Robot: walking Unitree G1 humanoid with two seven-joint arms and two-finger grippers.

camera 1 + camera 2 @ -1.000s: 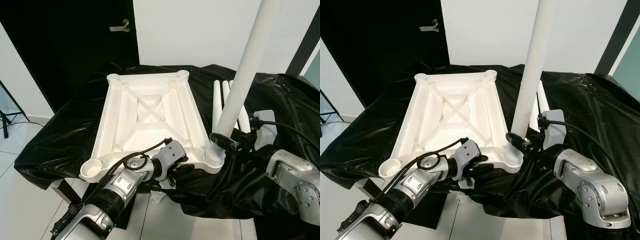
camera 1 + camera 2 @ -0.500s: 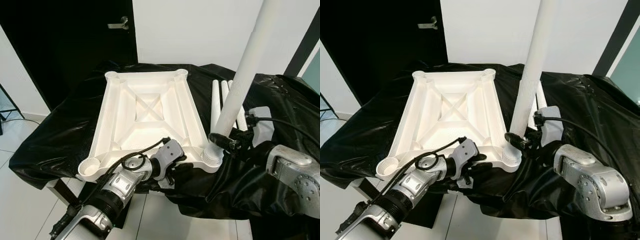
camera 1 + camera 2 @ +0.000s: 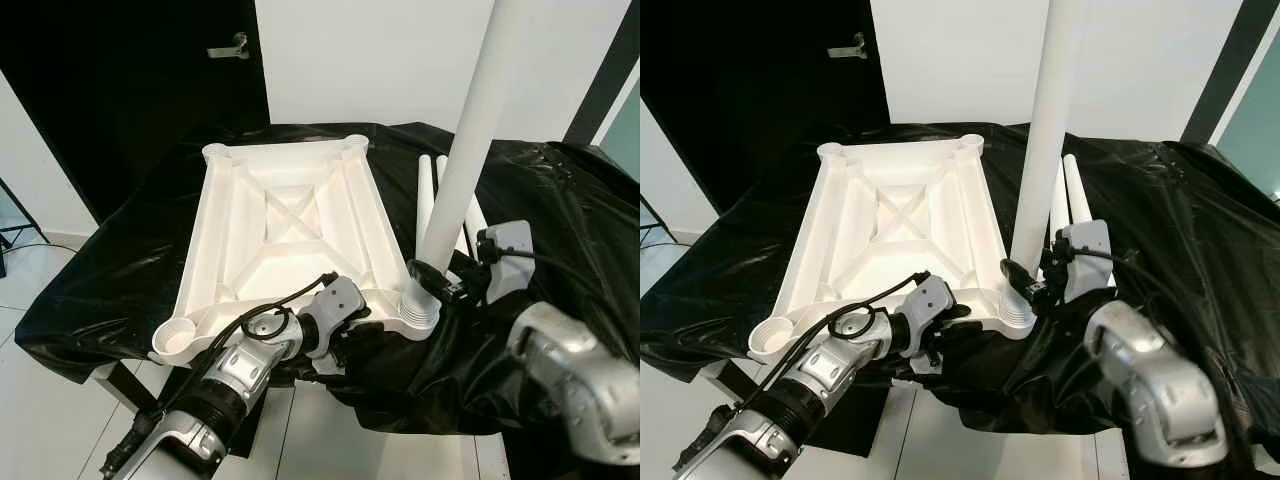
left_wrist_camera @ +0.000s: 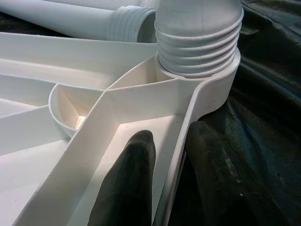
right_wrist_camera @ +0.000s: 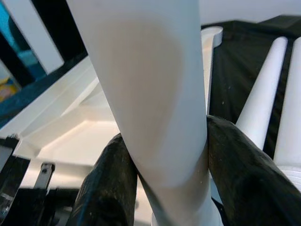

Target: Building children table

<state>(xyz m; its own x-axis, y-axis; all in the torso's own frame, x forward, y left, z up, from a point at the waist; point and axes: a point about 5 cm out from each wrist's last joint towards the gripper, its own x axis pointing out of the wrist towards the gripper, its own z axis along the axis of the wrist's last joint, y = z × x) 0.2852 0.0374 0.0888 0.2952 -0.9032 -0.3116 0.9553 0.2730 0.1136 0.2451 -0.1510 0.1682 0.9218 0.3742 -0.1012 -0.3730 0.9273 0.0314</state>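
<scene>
White plastic tabletop (image 3: 280, 230), stiff & light, rim pinched by left gripper (image 4: 164, 155); right gripper (image 5: 162, 155) clamps smooth, likely slippery white leg (image 3: 470, 150) low.

White tabletop (image 3: 283, 232), plain, no pattern. White leg (image 3: 468, 165) beside it, ribbed at base. Spare legs (image 3: 1075, 195) white. Glossy black sheet (image 3: 120, 270) beneath tabletop. Black door (image 3: 130, 80) behind.
</scene>
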